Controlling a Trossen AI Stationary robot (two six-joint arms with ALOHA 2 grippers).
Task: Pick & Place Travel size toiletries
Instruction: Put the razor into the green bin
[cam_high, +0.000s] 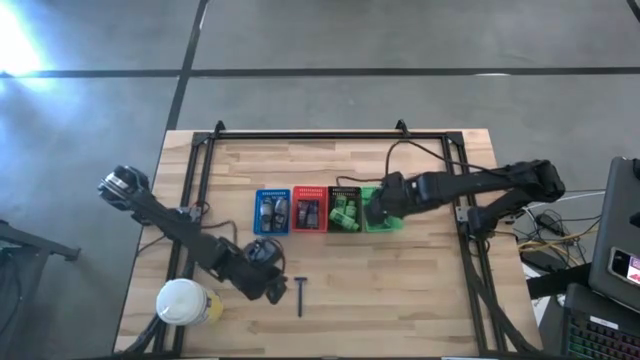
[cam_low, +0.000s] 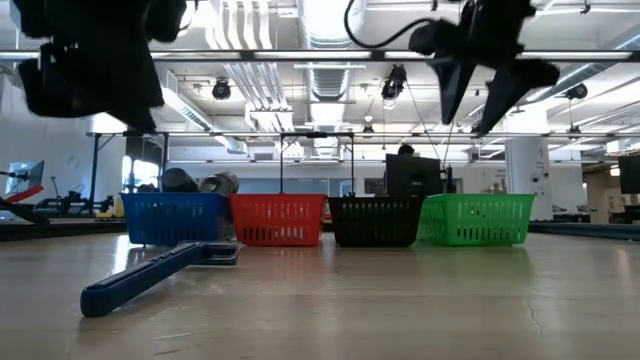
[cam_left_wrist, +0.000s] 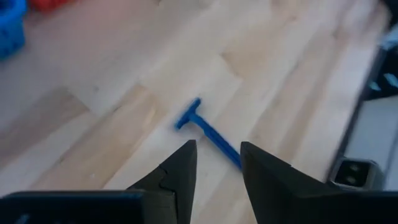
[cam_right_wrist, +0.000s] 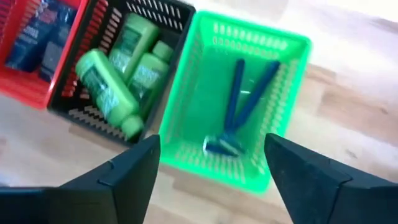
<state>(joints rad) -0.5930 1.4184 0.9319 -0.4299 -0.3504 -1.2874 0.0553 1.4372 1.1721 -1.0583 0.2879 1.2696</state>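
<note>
One razor (cam_high: 300, 295) is left loose on the table (cam_high: 400, 290), in front of the baskets, with the left gripper (cam_left_wrist: 217, 163) hovering part open to the left of it. Farther back, the four baskets look nearly filled: green bottles (cam_right_wrist: 121, 68) in the black basket (cam_right_wrist: 180, 18), two razors (cam_right_wrist: 239, 106) in the green basket (cam_right_wrist: 205, 81). The right gripper (cam_right_wrist: 211, 168) hangs wide open and empty above it.

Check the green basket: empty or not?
Not empty. The right wrist view shows the green basket holding two blue razors, crossed, heads toward one end. The open right gripper hovers above it.
</note>
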